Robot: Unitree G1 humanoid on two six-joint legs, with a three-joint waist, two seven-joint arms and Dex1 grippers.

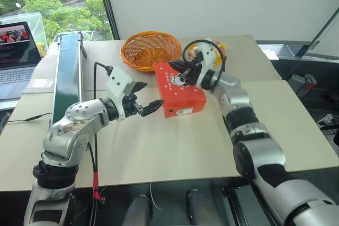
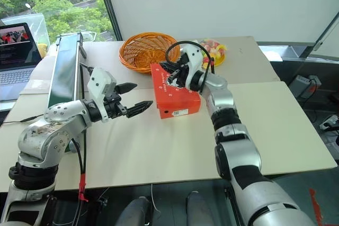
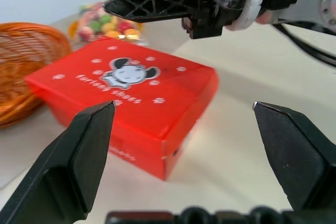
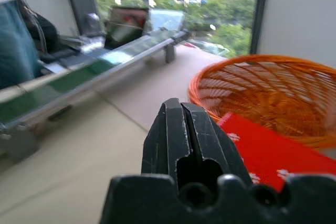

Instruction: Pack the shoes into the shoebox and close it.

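Observation:
The red shoebox (image 1: 183,99) lies on the table with its lid down; white print and a cartoon dog show on the lid (image 3: 131,74). The shoes are hidden. My left gripper (image 1: 151,95) hangs open just left of the box's near end, level with it, with nothing between its fingers (image 3: 79,156). My right gripper (image 1: 176,68) is shut and empty, hovering over the box's far end near the basket; its closed fingers (image 4: 181,129) point across the lid towards the left.
An orange wicker basket (image 1: 150,50) stands right behind the box. A bag of coloured sweets (image 2: 212,50) lies to its right. A green conveyor (image 1: 66,72) runs along the table's left side, with a laptop (image 1: 13,51) beyond it.

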